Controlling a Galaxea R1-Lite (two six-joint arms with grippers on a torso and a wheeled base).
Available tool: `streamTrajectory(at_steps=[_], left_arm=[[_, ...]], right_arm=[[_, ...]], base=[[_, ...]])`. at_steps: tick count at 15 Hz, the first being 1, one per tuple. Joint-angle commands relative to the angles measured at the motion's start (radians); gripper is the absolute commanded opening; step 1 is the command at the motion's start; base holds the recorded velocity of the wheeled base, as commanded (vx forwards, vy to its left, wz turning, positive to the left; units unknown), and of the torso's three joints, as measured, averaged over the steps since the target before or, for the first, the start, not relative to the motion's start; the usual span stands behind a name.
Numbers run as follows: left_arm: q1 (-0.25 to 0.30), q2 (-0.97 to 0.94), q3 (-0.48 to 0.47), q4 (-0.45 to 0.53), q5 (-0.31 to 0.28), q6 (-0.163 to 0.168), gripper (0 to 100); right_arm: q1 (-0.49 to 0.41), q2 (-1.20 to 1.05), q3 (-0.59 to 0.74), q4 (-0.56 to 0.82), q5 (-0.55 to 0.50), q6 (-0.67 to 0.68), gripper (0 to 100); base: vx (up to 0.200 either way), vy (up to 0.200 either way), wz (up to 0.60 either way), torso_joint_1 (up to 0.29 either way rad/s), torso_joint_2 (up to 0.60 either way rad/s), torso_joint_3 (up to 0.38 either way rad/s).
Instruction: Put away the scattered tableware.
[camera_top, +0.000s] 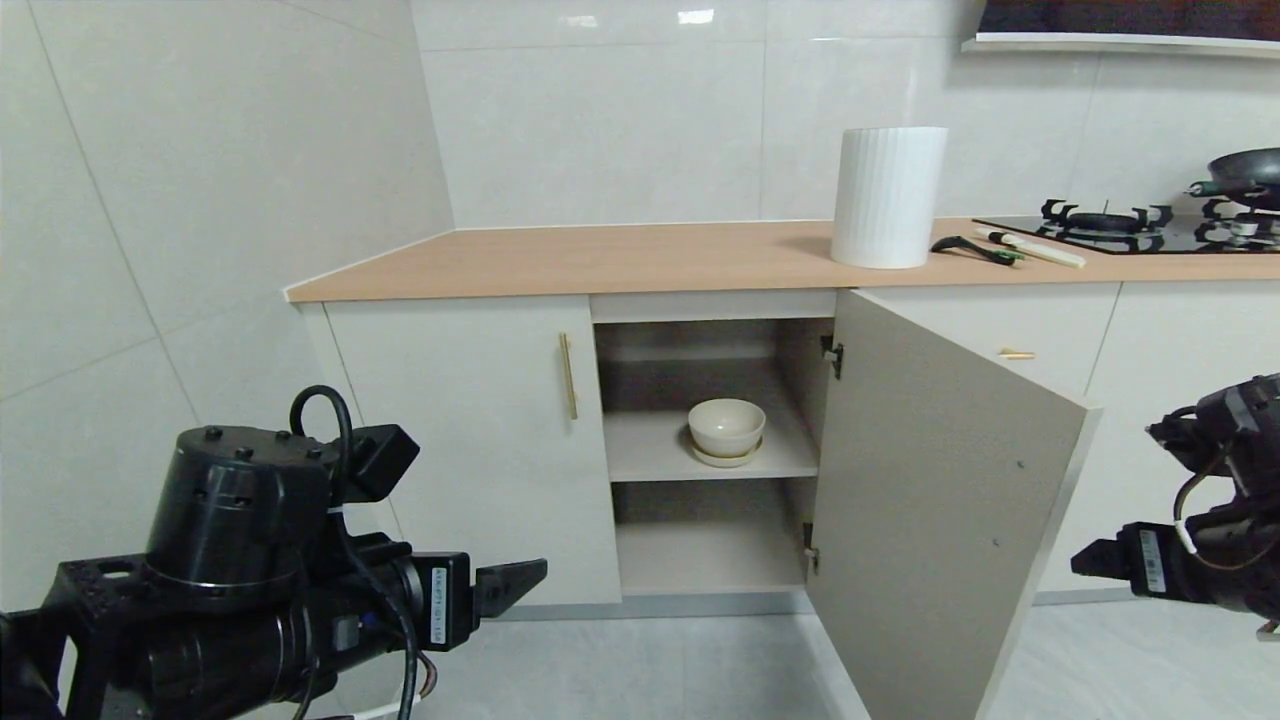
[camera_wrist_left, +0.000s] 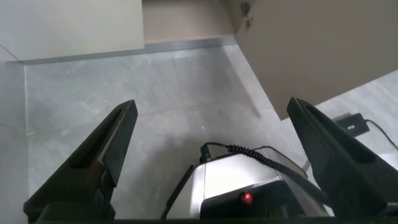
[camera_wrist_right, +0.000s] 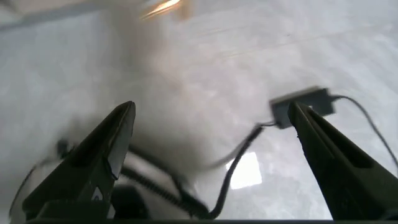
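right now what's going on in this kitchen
Nothing is being held. The left pincer and right pincer both hang open and empty, low near the cupboard. Its door stands open, with a bowl sitting on a plate on the upper shelf. Chopsticks lie on the counter beside a white jar.

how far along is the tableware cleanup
Done: a bowl sits on a plate on the middle shelf of the open cabinet. In hand: nothing; the left gripper and right gripper are open and empty. Left: chopsticks and a dark utensil lie on the counter.
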Motion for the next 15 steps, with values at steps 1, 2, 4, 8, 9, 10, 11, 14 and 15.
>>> streamTrajectory(at_steps=[1,2,4,8,9,10,11,14,15], left_arm=[[0.001,0.005,0.000,0.000,-0.001,-0.001,100],[0.001,0.005,0.001,0.000,-0.001,-0.001,100],[0.001,0.005,0.000,0.000,-0.001,-0.002,100],[0.001,0.005,0.000,0.000,-0.001,-0.002,100],[0.001,0.005,0.000,0.000,-0.001,-0.002,100],[0.001,0.005,-0.002,0.000,-0.001,-0.005,100],[0.001,0.005,-0.002,0.000,-0.001,-0.007,100],[0.001,0.011,-0.005,0.000,-0.002,-0.010,100],[0.001,0.013,-0.006,0.000,-0.002,-0.010,100]], right_arm=[[-0.116,0.016,-0.034,-0.002,0.007,-0.042,100],[-0.144,0.032,-0.047,-0.005,0.009,-0.045,100],[-0.165,0.079,-0.067,-0.027,0.009,-0.036,100],[-0.159,0.197,-0.062,-0.218,0.007,0.092,100],[-0.156,0.211,-0.062,-0.235,0.009,0.107,100],[-0.148,0.231,-0.063,-0.260,0.014,0.129,100],[-0.130,0.239,-0.065,-0.261,0.023,0.145,100],[-0.078,0.245,-0.062,-0.263,0.063,0.204,100],[-0.068,0.249,-0.060,-0.263,0.064,0.216,100]], base=[[0.000,0.000,0.00,0.000,0.00,0.000],[0.000,0.000,0.00,0.000,0.00,0.000],[0.000,0.000,0.00,0.000,0.00,0.000],[0.000,0.000,0.00,0.000,0.00,0.000],[0.000,0.000,0.00,0.000,0.00,0.000],[0.000,0.000,0.00,0.000,0.00,0.000],[0.000,0.000,0.00,0.000,0.00,0.000],[0.000,0.000,0.00,0.000,0.00,0.000],[0.000,0.000,0.00,0.000,0.00,0.000]])
